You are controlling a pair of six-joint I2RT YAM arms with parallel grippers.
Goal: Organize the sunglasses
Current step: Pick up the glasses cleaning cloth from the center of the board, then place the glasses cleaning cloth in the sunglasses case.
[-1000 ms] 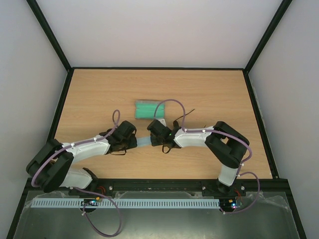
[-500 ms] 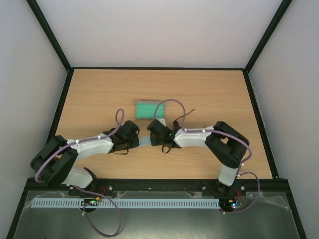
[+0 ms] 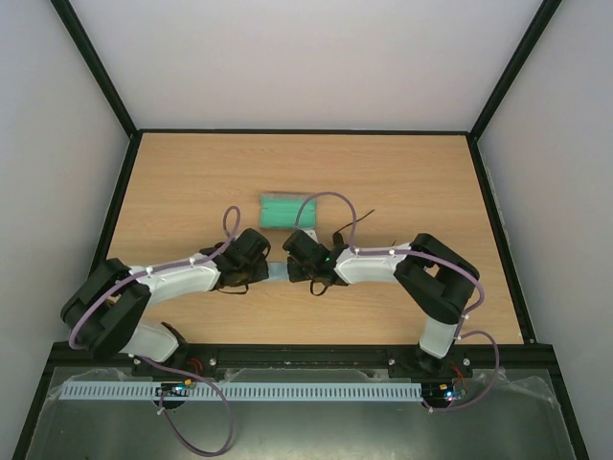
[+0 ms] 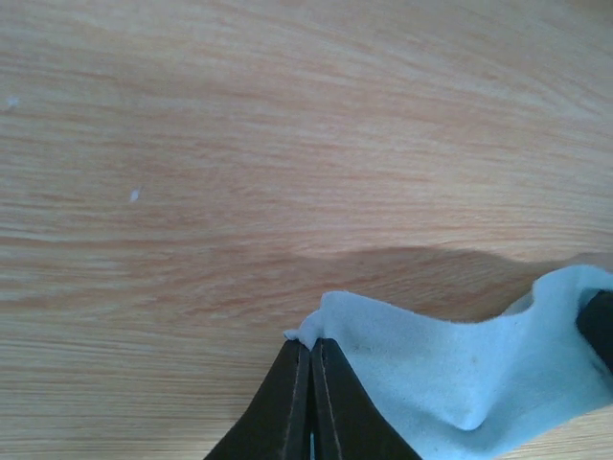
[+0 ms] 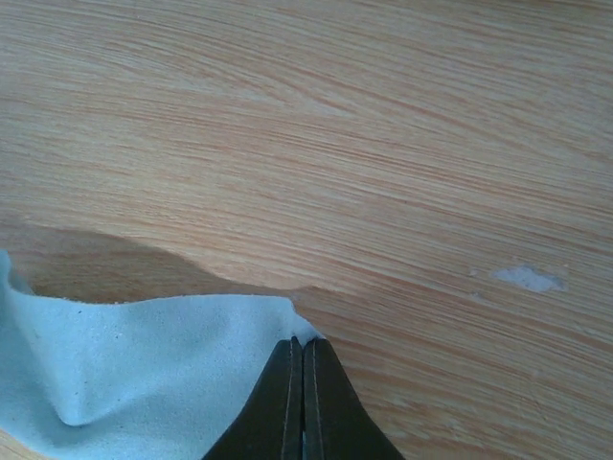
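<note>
Two corners of the cloth: I see one pinched in each claw
Left gripper: clamped tight on the left corner
Right gripper: clamped tight on the right corner
Sunglasses: on the table, just right of the case; I make out only thin dark wire

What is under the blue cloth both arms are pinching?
Beneath the cloth's raised edges, only bare wooden table and shadow show; its sagging middle hides whatever lies below.
</note>
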